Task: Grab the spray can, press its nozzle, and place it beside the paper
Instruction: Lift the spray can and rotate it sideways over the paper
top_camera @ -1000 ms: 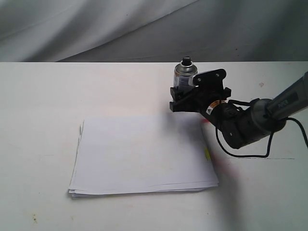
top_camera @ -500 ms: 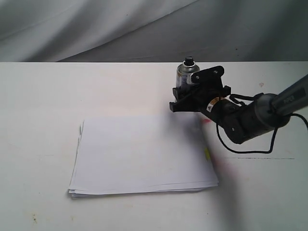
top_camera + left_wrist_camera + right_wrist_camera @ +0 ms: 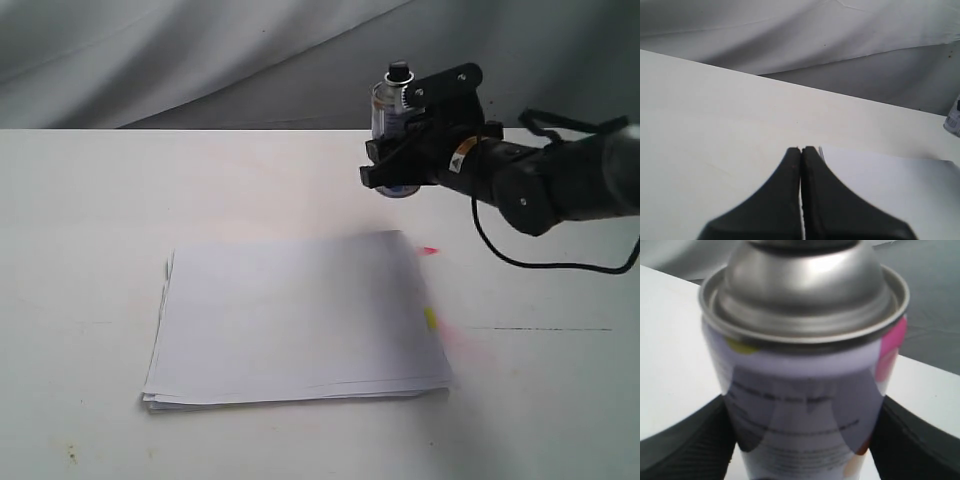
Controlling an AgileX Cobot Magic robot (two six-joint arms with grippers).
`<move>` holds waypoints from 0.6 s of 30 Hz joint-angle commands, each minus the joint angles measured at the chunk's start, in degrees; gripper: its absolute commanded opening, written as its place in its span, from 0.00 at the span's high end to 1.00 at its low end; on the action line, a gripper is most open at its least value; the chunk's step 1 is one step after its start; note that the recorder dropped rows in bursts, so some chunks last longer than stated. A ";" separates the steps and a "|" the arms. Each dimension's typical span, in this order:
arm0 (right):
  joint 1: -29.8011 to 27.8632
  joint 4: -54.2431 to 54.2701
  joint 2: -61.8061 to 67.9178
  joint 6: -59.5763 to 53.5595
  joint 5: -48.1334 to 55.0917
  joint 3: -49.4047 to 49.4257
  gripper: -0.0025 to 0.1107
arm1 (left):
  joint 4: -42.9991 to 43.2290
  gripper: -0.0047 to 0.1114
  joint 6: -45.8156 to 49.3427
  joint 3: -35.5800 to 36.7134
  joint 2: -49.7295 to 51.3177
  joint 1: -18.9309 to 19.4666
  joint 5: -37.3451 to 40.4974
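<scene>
Landmark: the paper [image 3: 296, 318] is taken as reference; it lies flat on the table [image 3: 80, 200], with yellow and pink tabs at its right edge.
Left gripper [image 3: 801, 156]: seen only in the left wrist view; its jaws are pressed together on nothing, just before one corner of the paper.
Can [image 3: 393, 125]: it is held upright, clear of the table, beyond the paper's far right corner.
Right gripper [image 3: 402, 160]: its jaws are pinched on the can's body, one pad [image 3: 687, 447] on each side of the label.
Nozzle [image 3: 399, 71]: black, at the can's top, standing free above the jaws; nothing is touching it.
Step in hand: the pick-up is judged done; the press is not yet made.
Next move: the nozzle is to be pushed down while the can is kept steady, probably by the left gripper; afterwards the can is to be set beside the paper.
Risk: the can may slip in the grip under a downward push.
Containers: only the can; its contents cannot be seen.
</scene>
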 commanded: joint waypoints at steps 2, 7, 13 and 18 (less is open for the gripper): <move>0.80 -4.13 -8.44 0.04 8.31 0.18 0.98 | 0.11 0.96 -0.16 0.29 -0.29 0.14 -0.31; 5.48 -8.75 -20.41 -0.16 19.28 0.18 0.98 | 0.11 0.96 -0.16 0.29 -0.29 0.14 -0.31; 15.84 -24.59 -30.68 0.06 40.79 0.10 0.98 | 0.11 0.96 -0.16 0.29 -0.29 0.14 -0.31; 19.06 -36.51 -30.99 5.24 51.71 0.10 0.98 | 0.11 0.96 -0.16 0.29 -0.29 0.14 -0.31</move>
